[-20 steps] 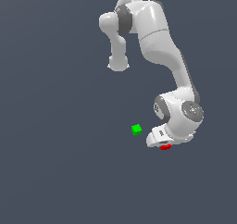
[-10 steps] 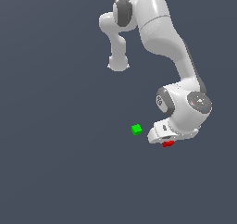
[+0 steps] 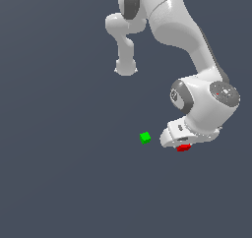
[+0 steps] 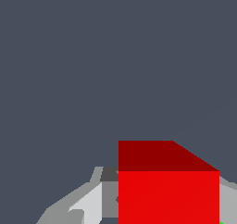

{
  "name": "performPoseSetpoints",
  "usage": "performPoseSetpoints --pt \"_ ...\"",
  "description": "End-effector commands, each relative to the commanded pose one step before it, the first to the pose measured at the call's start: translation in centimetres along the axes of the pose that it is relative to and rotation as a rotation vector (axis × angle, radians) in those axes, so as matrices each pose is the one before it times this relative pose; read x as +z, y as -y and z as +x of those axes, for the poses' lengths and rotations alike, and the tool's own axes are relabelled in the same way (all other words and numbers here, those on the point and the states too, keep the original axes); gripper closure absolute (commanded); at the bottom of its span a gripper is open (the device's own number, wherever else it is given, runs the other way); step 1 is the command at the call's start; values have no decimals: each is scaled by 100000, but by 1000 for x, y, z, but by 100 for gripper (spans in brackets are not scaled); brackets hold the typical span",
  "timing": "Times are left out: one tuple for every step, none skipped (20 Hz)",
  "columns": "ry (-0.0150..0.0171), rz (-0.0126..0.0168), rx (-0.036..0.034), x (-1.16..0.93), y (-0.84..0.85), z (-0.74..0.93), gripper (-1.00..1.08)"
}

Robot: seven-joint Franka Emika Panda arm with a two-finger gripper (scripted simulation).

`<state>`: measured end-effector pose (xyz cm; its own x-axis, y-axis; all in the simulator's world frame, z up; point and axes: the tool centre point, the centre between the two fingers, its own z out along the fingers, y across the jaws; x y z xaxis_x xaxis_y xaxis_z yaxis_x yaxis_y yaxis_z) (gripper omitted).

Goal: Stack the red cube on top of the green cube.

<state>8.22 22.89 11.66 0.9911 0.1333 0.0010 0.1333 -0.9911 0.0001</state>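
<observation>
The red cube (image 3: 183, 147) shows only as a small red patch under the white hand in the exterior view. In the wrist view it fills the space between my two grey fingers (image 4: 90, 202) as a large red block (image 4: 168, 190). My gripper (image 3: 182, 144) is shut on the red cube and holds it. The green cube (image 3: 145, 137) lies on the dark floor, apart from the gripper, toward the exterior view's left of it. In the wrist view only a tiny green sliver (image 4: 221, 222) shows at the frame's edge beside the red cube.
The floor (image 3: 59, 173) is a plain dark grey-blue surface. The white arm (image 3: 187, 40) arches from its base (image 3: 125, 67), which stands farther back, down to the hand. No other objects are in view.
The wrist and hand have shifted toward the exterior view's right and slightly up, and the red cube has moved with them. The green cube has not moved.
</observation>
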Motion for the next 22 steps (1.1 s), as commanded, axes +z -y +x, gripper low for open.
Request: performPoseSetpoints --pt "116 -22 -4 -346 12 36 108" --pt "0 0 0 8 8 31 108" --pt "0 0 0 10 3 10 108" --pt "-106 53 18 8 -21 -12 108" --pt "0 0 0 5 -10 -9 108" --pt "0 0 0 15 -31 -26 108" --pt "0 0 0 25 -52 -44 108" --pt "0 0 0 36 -73 -62 108" --pt "0 0 0 46 -94 -80 108" --pt "0 0 0 57 -116 -99 108" --pt "0 0 0 68 -138 -118 108" --pt "0 0 0 79 -162 -138 108" --pt "0 0 0 91 -186 -158 108" --pt "0 0 0 103 -211 -179 108" --pt "0 0 0 116 -237 -201 108" --pt "0 0 0 129 -264 -224 108" --pt "0 0 0 143 -293 -247 108" --pt "0 0 0 158 -324 -272 108" --pt "0 0 0 174 -356 -299 108" --pt "0 0 0 191 -390 -326 108" --pt "0 0 0 208 -426 -356 108" --pt "0 0 0 227 -465 -387 108"
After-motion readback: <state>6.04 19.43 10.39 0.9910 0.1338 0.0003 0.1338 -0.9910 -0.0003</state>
